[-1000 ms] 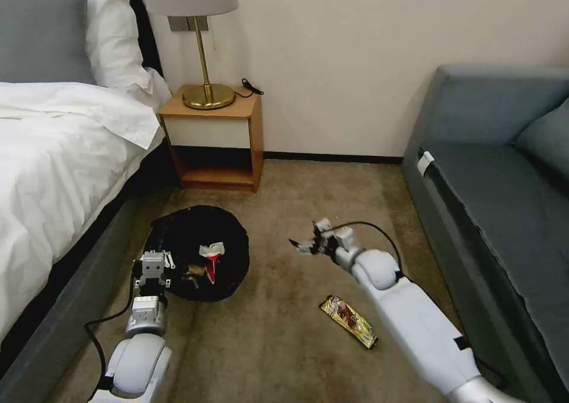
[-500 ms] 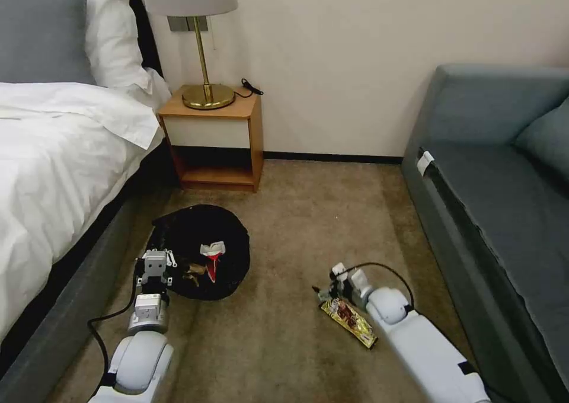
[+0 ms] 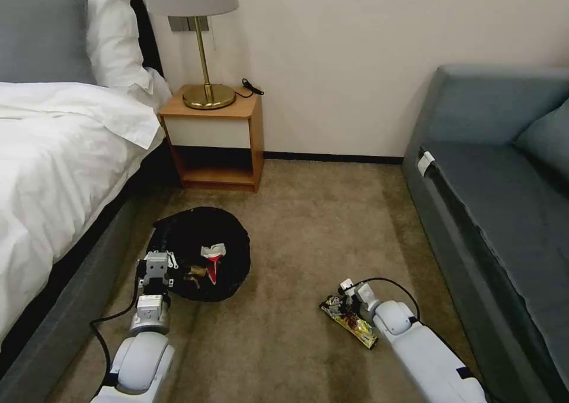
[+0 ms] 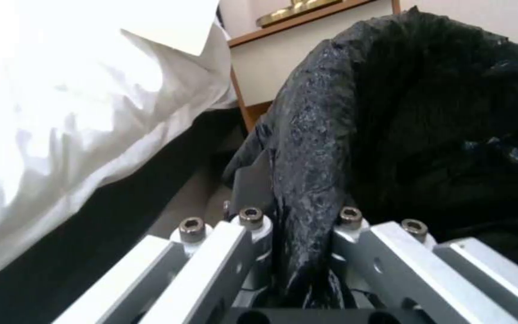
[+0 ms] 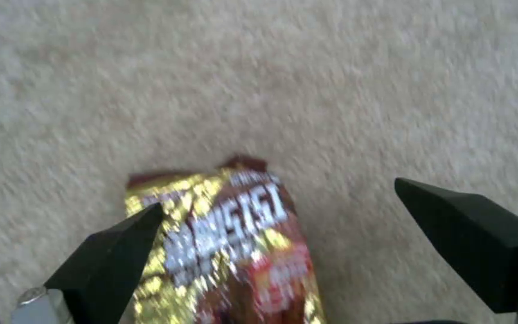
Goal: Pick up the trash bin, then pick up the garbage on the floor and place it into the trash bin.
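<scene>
On the carpet (image 3: pixel 296 344), the right pincer (image 5: pixel 283 211) gapes wide over one end of the yellow-brown snack wrapper (image 5: pixel 229 243). Farther off by the bed (image 3: pixel 53 154), the left pincer (image 4: pixel 298 225) clamps the trash bin (image 3: pixel 198 252) liner rim.

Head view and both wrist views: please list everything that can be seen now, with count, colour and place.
Trash bin: one, black bag liner, on the carpet beside the bed.
Litter in the bin: a red-and-white packet and a brownish piece.
Snack wrapper: one, yellow-brown, on the carpet near the sofa.
Bed: one, white sheets, grey pillow, left.
Nightstand: one, wooden, against the wall.
Lamp: one, brass stand, pale shade, on the nightstand.
Sofa: one, grey-blue, right.
Carpet: tan.
Left gripper: shut on the bin's bagged rim.
Right gripper: open, low over the wrapper's end.
</scene>
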